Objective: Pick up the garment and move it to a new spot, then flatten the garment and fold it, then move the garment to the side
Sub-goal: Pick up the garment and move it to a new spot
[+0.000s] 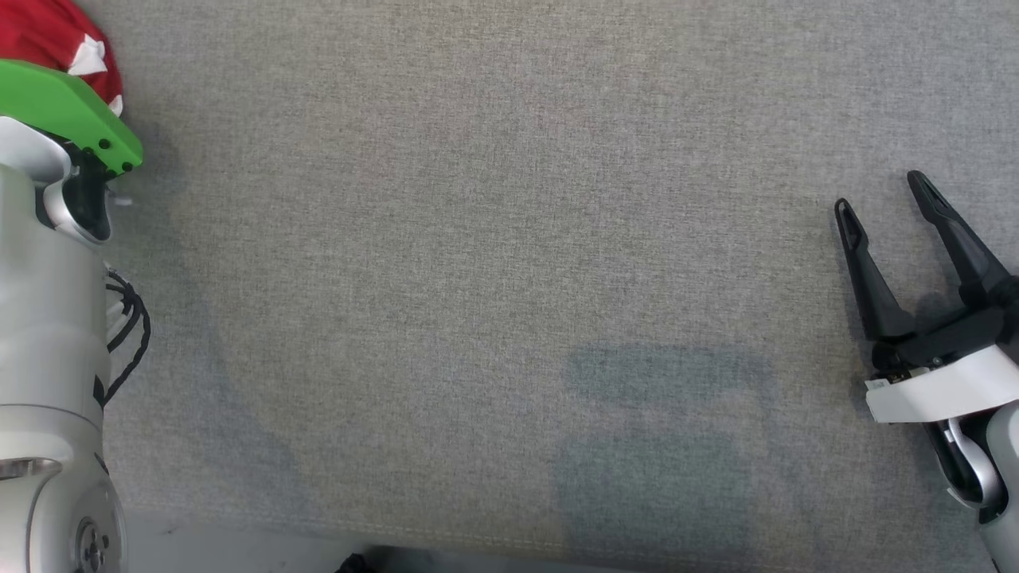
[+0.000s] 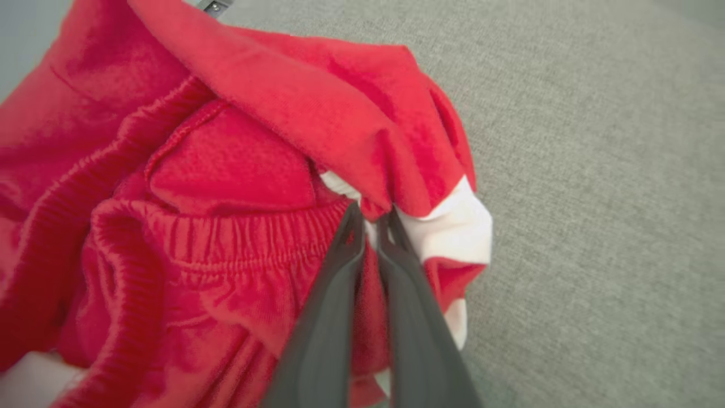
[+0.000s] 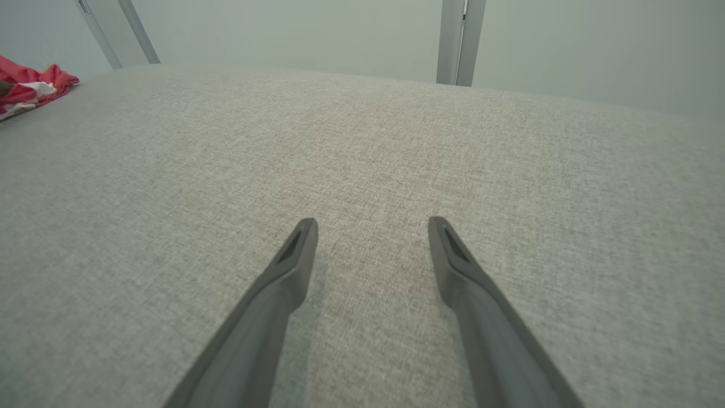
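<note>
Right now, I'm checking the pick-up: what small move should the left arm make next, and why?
Probably raise the left gripper a little: its fingers look pinched on a fold of the garment, which lies bunched on the table. The right gripper is open, far off.

A wide stretch of the grey bench (image 1: 509,239) is left bare through the middle and can be crossed freely. The far left corner is blocked by the red garment (image 1: 44,32) and the left arm (image 1: 48,318). The right edge is taken up by the right claw (image 1: 880,193), spread wide.
</note>
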